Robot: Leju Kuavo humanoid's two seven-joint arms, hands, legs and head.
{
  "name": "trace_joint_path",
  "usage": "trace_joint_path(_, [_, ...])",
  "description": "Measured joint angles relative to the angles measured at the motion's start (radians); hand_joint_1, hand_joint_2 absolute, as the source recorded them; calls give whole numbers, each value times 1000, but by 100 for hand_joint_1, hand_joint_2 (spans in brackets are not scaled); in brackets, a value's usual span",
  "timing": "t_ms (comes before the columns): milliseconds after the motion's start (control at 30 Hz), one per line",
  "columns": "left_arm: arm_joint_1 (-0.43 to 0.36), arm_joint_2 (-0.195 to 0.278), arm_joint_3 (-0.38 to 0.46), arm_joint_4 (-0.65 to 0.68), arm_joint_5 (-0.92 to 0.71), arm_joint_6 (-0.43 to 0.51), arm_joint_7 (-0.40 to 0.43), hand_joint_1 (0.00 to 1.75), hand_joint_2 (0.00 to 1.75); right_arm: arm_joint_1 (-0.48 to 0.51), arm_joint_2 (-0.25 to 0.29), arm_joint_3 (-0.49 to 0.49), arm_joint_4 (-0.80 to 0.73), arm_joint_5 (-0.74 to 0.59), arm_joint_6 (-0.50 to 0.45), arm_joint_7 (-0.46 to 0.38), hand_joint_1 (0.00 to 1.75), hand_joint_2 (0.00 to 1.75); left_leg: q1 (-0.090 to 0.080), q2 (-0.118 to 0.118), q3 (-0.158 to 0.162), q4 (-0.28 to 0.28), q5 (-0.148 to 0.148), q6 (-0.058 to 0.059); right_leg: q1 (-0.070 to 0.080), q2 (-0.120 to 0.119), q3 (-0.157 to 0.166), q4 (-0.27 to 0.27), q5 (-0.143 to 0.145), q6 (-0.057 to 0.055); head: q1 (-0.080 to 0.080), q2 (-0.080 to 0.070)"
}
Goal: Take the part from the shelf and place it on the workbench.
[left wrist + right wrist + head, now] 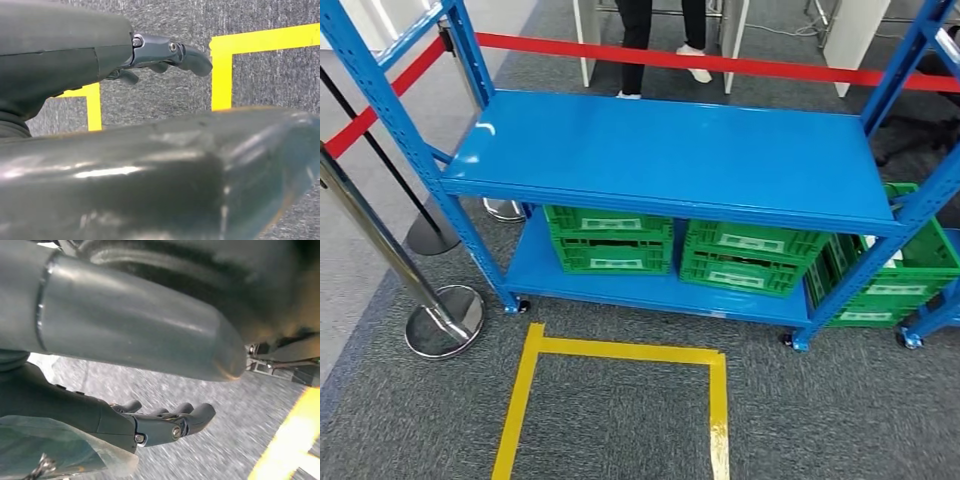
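A big blue shelf (675, 150) stands ahead, its top board bare. Three stacks of green crates (610, 240) sit low down, two under the board and one at the right end. I cannot tell where the part is. Yellow tape (622, 352) marks the grey carpet. A red rope (682, 58) and shiny posts (444, 320) stand near. The left hand (166, 55) and right hand (166, 422) hang with straight fingers, holding nothing.

Head cam looks down-forward at blue metal shelf rack (675, 160) – both wrist cams hang near grey carpet (170, 100), sharing yellow floor tape (622, 351).
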State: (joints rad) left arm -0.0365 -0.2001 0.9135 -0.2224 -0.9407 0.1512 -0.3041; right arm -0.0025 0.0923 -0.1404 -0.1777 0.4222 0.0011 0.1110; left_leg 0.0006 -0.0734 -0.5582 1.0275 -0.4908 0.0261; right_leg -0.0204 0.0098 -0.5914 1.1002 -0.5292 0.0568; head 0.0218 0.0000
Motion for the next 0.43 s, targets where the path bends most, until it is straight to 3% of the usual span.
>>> trace_joint_path(33, [1,0,0,0,0,1,0,0,0,-1,0,0,0,-1,-2,-5,0,0,-1,-4,-1,4,-4,-6,-1,6,16,-40,14,-4,0,0])
trace_joint_path(133, [3,0,0,0,1,6,3,0,0,-4,0,-3,0,-4,-9,-15,0,0,-2,-7,-5,7,-7,-19,1,9,25,-56,12,-27,-2,0])
trace_joint_path(200, [3,0,0,0,2,8,8,0,0,-3,-1,-5,0,-4,-12,-18,0,0,-2,14,-14,33,-25,-28,-1,2,30,-60,13,-39,-6,0])
trace_joint_path(267, [0,0,0,0,2,10,12,0,0,-1,-1,-6,0,-4,-13,-19,0,0,-1,47,-59,132,-78,-38,-1,-8,35,-62,10,-48,-9,0])
trace_joint_path(333, [-2,-1,1,0,2,11,15,0,0,1,-1,-6,0,-3,-12,-19,0,0,1,59,-122,259,-128,-43,0,-19,37,-62,7,-52,-10,0])
trace_joint_path(367, [-1,-1,1,0,2,11,16,0,0,2,-1,-6,0,-3,-12,-19,0,0,2,60,-140,291,-130,-43,0,-23,39,-62,5,-53,-10,0])
trace_joint_path(433, [0,-1,1,0,4,11,16,0,0,2,-1,-6,0,-2,-12,-20,0,0,2,61,-138,279,-102,-40,1,-26,42,-62,3,-54,-11,0])
